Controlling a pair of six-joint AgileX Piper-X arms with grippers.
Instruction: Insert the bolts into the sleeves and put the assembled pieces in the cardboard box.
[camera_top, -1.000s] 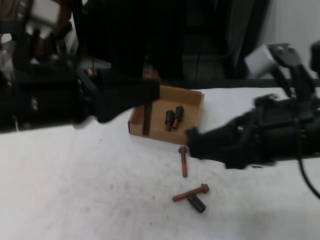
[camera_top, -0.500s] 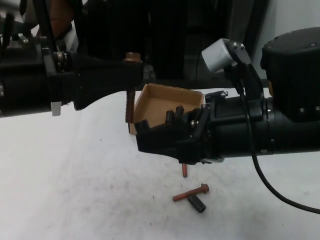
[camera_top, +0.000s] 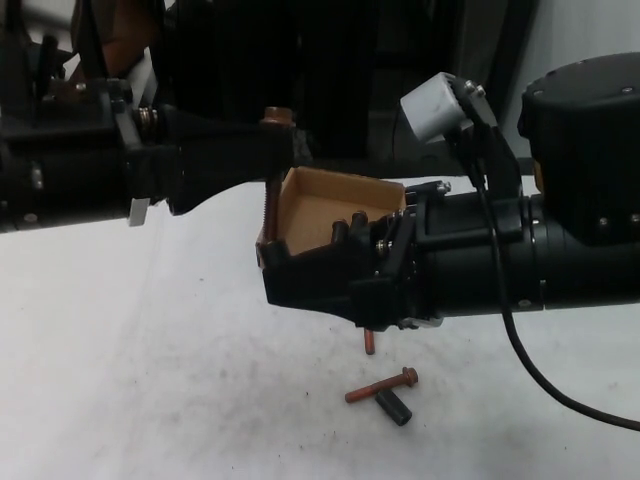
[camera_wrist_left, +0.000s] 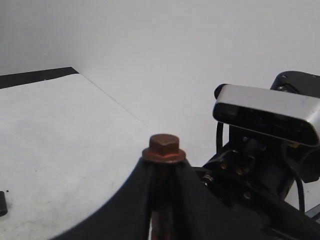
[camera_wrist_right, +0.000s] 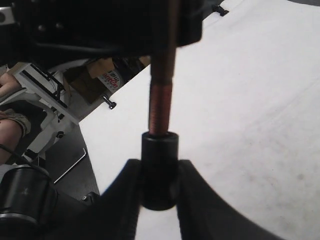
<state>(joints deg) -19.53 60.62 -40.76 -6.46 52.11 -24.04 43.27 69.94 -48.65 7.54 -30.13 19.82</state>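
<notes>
My left gripper (camera_top: 270, 152) is shut on a copper bolt (camera_top: 270, 205) that hangs upright in the air, just left of the cardboard box (camera_top: 312, 196). In the left wrist view the bolt's hex head (camera_wrist_left: 164, 146) sits on top of the closed fingers (camera_wrist_left: 131, 200). Directly below, my right gripper (camera_top: 272, 264) is shut on a black sleeve (camera_wrist_right: 159, 167). The bolt's threaded shaft (camera_wrist_right: 161, 107) stands in line with the sleeve and its tip meets the sleeve's top opening. Two assembled pieces (camera_top: 350, 226) lie in the box.
On the white bench in front of the box lie a bolt (camera_top: 382, 385), a black sleeve (camera_top: 394, 407) next to it, and a second bolt (camera_top: 368, 342) half hidden under the right arm. The right arm's camera (camera_wrist_left: 267, 116) is close behind the bolt.
The right arm has swung left until its sleeve is under the bolt. The left gripper has shifted a little left with the bolt, whose tip now reaches the sleeve.
</notes>
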